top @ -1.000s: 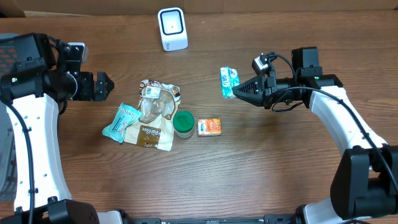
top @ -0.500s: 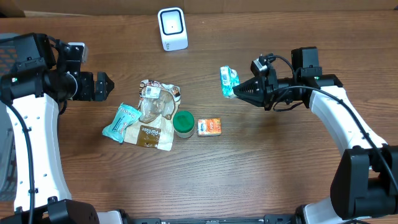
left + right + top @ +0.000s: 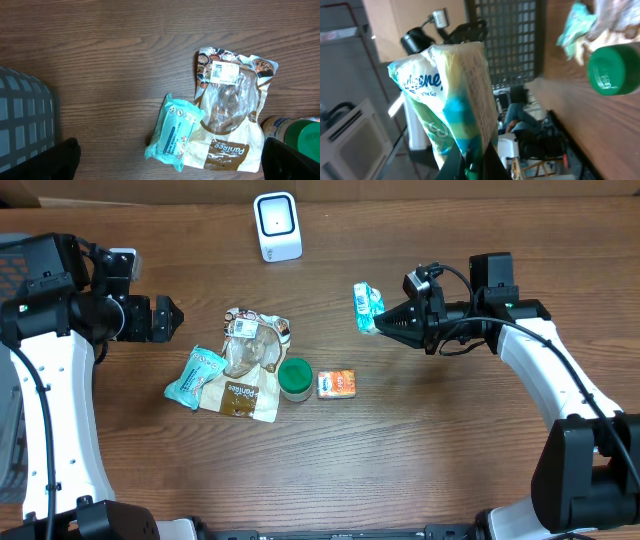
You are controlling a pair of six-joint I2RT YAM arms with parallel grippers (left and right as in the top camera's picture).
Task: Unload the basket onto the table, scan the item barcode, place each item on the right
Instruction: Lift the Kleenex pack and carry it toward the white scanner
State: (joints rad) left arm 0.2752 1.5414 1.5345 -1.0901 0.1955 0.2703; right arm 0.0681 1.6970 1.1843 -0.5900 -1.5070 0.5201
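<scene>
A tissue pack (image 3: 367, 308), blue, green and white, hangs above the table right of centre, and my right gripper (image 3: 378, 326) is shut on its lower edge. In the right wrist view the pack (image 3: 450, 95) stands up from the closed gripper (image 3: 474, 161), its printed side panel facing the camera. The white scanner (image 3: 277, 226) stands at the far edge, to the left of the pack and apart from it. My left gripper (image 3: 175, 318) is open at the left with nothing in it; its dark fingertips (image 3: 65, 159) frame the bottom of the left wrist view.
A brown snack bag (image 3: 250, 365), a teal wipes pack (image 3: 195, 375), a green-lidded jar (image 3: 295, 378) and a small orange box (image 3: 337, 383) lie grouped at the table's middle. A grey gridded basket (image 3: 25, 125) sits by the left arm.
My right gripper has kept the tissue pack in about the same place. The left arm has not moved.
</scene>
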